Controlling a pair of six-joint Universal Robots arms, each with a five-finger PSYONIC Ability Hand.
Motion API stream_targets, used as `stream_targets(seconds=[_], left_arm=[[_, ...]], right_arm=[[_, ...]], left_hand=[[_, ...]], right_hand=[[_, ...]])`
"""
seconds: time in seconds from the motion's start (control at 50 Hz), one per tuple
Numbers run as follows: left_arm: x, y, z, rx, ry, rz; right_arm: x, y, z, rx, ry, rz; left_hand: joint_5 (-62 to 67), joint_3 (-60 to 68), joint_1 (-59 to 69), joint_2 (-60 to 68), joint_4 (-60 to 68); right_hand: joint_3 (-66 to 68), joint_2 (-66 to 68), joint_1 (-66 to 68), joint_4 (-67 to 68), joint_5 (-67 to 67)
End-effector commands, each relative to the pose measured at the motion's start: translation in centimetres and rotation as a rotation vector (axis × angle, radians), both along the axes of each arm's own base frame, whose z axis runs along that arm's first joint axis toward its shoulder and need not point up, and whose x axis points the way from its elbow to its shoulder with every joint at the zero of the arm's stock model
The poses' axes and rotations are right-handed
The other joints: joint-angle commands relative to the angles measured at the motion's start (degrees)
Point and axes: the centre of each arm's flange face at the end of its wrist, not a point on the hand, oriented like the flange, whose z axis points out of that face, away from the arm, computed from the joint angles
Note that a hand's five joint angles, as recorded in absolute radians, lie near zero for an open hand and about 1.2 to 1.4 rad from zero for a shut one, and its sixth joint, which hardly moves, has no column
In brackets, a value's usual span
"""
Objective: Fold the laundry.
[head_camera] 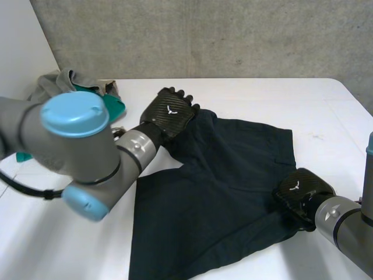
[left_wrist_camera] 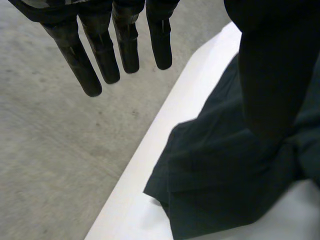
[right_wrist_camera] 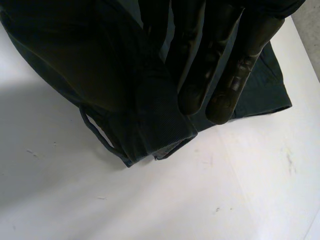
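Note:
Dark shorts [head_camera: 221, 192] lie spread on the white table [head_camera: 262, 96], partly folded. My left hand [head_camera: 169, 114] hovers over the shorts' far left corner with its fingers [left_wrist_camera: 100, 55] straight and apart, holding nothing. Below them in the left wrist view lies a leg hem of the shorts [left_wrist_camera: 220, 190]. My right hand [head_camera: 300, 195] rests on the shorts' right edge. There its fingers [right_wrist_camera: 235, 75] are closed on the waistband [right_wrist_camera: 150, 115], beside a loop of drawstring [right_wrist_camera: 97, 135].
A pile of other laundry, grey-olive [head_camera: 61, 84] and teal [head_camera: 113, 105], sits at the table's far left corner, just behind my left arm. The table's far edge [left_wrist_camera: 165, 125] runs close to the left hand, with concrete floor beyond.

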Motion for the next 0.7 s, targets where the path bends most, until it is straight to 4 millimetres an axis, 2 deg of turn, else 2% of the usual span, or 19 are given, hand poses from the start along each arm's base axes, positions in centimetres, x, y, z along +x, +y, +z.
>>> stream_targets(seconds=[0.02, 0.08, 0.12, 0.14, 0.2, 0.22, 0.26, 0.42, 0.54, 0.6, 0.7], left_arm=[[-1.7, -5.5, -5.9, -0.029, -0.07, -0.067], [-1.9, -6.4, -7.4, -0.038, -0.091, -0.066], [-2.0, -7.0, -8.5, -0.035, -0.103, -0.06], [-2.0, -7.3, -9.0, -0.032, -0.105, -0.051], [-1.9, -7.4, -9.4, -0.026, -0.111, -0.041], [-1.6, -7.5, -9.6, -0.021, -0.118, -0.017], [-1.0, -7.4, -9.6, -0.007, -0.133, 0.029], [1.6, -5.2, -7.0, 0.005, -0.174, 0.199], [2.6, -3.9, -7.2, 0.036, -0.208, 0.249], [2.3, -2.9, -7.7, 0.054, -0.218, 0.233], [2.1, -2.4, -7.8, 0.061, -0.218, 0.227]], right_arm=[[-0.1, -0.2, -0.7, 0.009, 0.0, -0.009], [-0.1, -0.2, -0.8, 0.011, 0.0, -0.011], [-0.1, -0.2, -0.9, 0.007, -0.002, -0.011], [-0.1, -0.2, -0.9, 0.007, -0.002, -0.011], [-0.2, -0.2, -1.0, 0.006, -0.001, -0.014], [-0.2, -0.2, -1.0, 0.005, 0.0, -0.013], [-0.2, -0.2, -1.0, 0.003, 0.0, -0.016], [-0.2, -0.3, -1.0, 0.001, 0.0, -0.016], [-0.1, -0.2, -1.0, -0.001, -0.003, -0.012], [-0.1, -0.3, -0.9, -0.008, -0.006, -0.011], [0.0, -0.4, -0.9, -0.021, -0.011, -0.01]], left_hand=[[7.5, 7.8, 7.2, 7.6, 7.7], [10.7, 11.0, 10.4, 10.8, 10.8], [18.3, 18.6, 18.0, 18.3, 18.4], [28.3, 28.6, 28.0, 28.3, 28.4], [43.0, 43.3, 42.7, 43.0, 43.1], [52.0, 52.3, 51.7, 52.1, 52.1], [57.3, 57.6, 57.0, 57.3, 57.4], [57.6, 57.9, 57.3, 57.7, 57.8], [57.6, 57.9, 57.3, 57.7, 57.8], [57.6, 57.9, 57.3, 57.7, 57.8], [57.6, 57.9, 57.3, 57.7, 57.8]], right_hand=[[11.5, 12.5, 23.3, 11.7, 13.1], [11.5, 12.5, 23.3, 11.7, 13.1], [11.5, 12.5, 23.3, 11.7, 13.1], [11.5, 12.5, 23.3, 11.7, 13.1], [11.5, 12.5, 23.3, 11.7, 13.1], [11.5, 12.5, 23.3, 11.7, 13.1], [11.5, 12.5, 23.3, 11.7, 13.1], [11.5, 12.5, 23.3, 11.7, 13.1], [11.5, 12.5, 23.3, 11.7, 13.1], [11.5, 12.5, 23.3, 11.7, 13.1], [11.5, 12.5, 23.3, 11.7, 13.1]])
